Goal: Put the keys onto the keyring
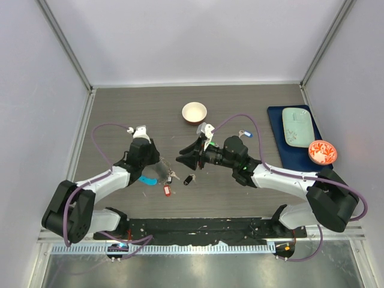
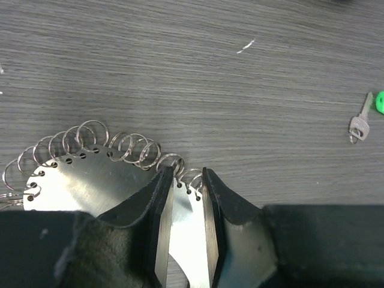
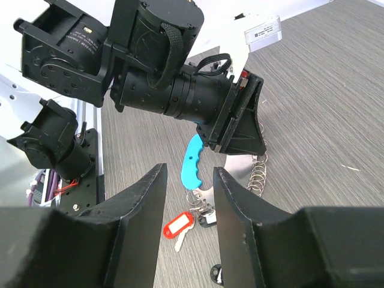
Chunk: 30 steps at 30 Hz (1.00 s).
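Note:
The keyring is a flat silvery metal plate [image 2: 84, 183] edged with small wire rings and bearing a curved blue tag [image 1: 147, 180]. My left gripper [image 1: 157, 168] is closing on the plate's ringed edge, as the left wrist view [image 2: 187, 174] shows. My right gripper [image 1: 183, 158] is open and empty, just right of the keyring. In the right wrist view [image 3: 189, 180] its fingers frame the blue tag [image 3: 193, 162], a red-tagged key [image 3: 179, 225] and a black-tagged key [image 3: 207, 219] at the plate's end. Another black-tagged key [image 1: 189, 179] lies loose. A green-tagged key [image 2: 362, 122] lies apart.
A blue-tagged key [image 1: 244, 134] lies behind the right arm. A small white bowl [image 1: 194, 112] stands at the back centre. A blue tray [image 1: 300, 155] at the right holds a mint plate [image 1: 296, 127] and a red patterned bowl [image 1: 322, 151]. Walls enclose the table.

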Each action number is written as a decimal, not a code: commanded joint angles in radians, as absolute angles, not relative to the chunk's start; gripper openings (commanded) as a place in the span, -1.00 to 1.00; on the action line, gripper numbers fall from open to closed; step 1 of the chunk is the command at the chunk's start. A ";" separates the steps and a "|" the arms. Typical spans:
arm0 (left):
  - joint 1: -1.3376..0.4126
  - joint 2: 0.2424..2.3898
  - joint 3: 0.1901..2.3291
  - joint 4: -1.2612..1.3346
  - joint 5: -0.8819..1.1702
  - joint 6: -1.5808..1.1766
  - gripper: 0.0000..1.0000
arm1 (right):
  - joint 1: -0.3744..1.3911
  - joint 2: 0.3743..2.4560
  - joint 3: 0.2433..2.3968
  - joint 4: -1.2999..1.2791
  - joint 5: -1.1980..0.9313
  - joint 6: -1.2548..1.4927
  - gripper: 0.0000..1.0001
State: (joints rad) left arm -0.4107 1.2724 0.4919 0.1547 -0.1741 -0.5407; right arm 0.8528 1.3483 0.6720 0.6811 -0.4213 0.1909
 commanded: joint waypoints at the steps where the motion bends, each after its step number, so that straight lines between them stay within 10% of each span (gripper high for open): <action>1: -0.407 1.293 0.476 0.279 -0.253 -0.561 -0.42 | 0.853 1.342 0.670 0.738 -0.433 0.198 -0.14; 30: -0.407 1.384 0.463 0.316 -0.230 -0.541 -0.50 | 0.851 1.342 0.672 0.729 -0.430 0.190 -0.14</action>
